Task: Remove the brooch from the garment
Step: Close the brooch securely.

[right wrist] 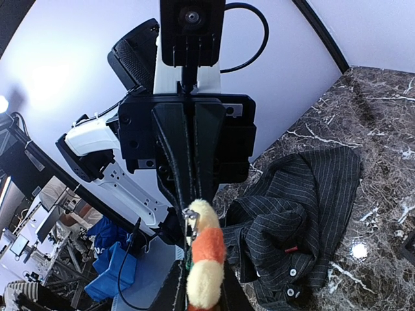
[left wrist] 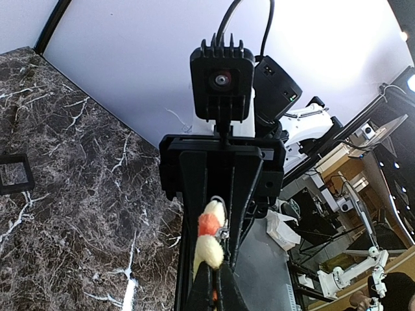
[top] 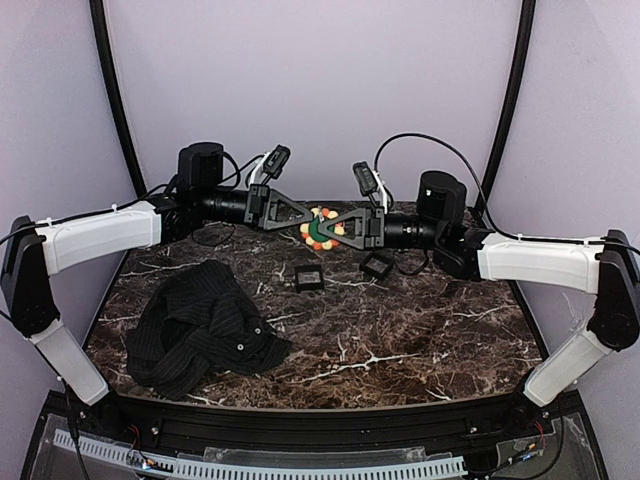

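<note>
The brooch (top: 322, 229), orange and cream petals round a red and green centre, hangs in mid-air above the back of the table, clear of the garment. My left gripper (top: 308, 224) and right gripper (top: 338, 230) meet tip to tip on it. In the left wrist view my left gripper (left wrist: 216, 269) is shut on the lower edge of the brooch (left wrist: 210, 236). In the right wrist view my right gripper (right wrist: 202, 267) is shut on the brooch (right wrist: 207, 256), a finger on each face. The black pinstriped garment (top: 200, 330) lies crumpled at the front left, and also shows in the right wrist view (right wrist: 305, 214).
Two small black square boxes stand on the marble table below the grippers, one (top: 309, 276) left of centre and one (top: 376, 265) to its right. One box (left wrist: 13, 173) shows in the left wrist view. Black frame posts rise at the back corners.
</note>
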Robot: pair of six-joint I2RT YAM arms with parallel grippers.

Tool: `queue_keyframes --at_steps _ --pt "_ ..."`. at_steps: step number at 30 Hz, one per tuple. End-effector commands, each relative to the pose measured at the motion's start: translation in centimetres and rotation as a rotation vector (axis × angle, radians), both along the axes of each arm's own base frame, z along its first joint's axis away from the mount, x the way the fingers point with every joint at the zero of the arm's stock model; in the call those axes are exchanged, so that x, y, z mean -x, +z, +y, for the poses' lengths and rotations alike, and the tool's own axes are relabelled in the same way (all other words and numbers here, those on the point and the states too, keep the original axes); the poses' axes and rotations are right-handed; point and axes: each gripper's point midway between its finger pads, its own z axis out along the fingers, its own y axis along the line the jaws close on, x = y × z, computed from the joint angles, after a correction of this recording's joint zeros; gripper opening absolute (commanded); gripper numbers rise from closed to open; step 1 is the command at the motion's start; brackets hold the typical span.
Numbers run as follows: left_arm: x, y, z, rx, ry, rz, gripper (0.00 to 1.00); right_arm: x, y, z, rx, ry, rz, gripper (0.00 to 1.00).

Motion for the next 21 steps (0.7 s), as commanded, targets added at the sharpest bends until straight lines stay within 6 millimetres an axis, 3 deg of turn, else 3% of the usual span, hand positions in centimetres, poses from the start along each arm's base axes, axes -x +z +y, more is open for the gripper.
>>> queue_keyframes --at_steps 1,21 --pt "1.4 1.4 0.7 0.018 -0.050 -0.023 0.01 -3.4 0.0 -2.2 -0.014 -0.161 0.013 0.15" --pt "1.4 1.7 0.8 0.038 -0.058 -0.021 0.01 -3.7 -1.2 -1.4 0.030 -0.122 0.040 0.15"
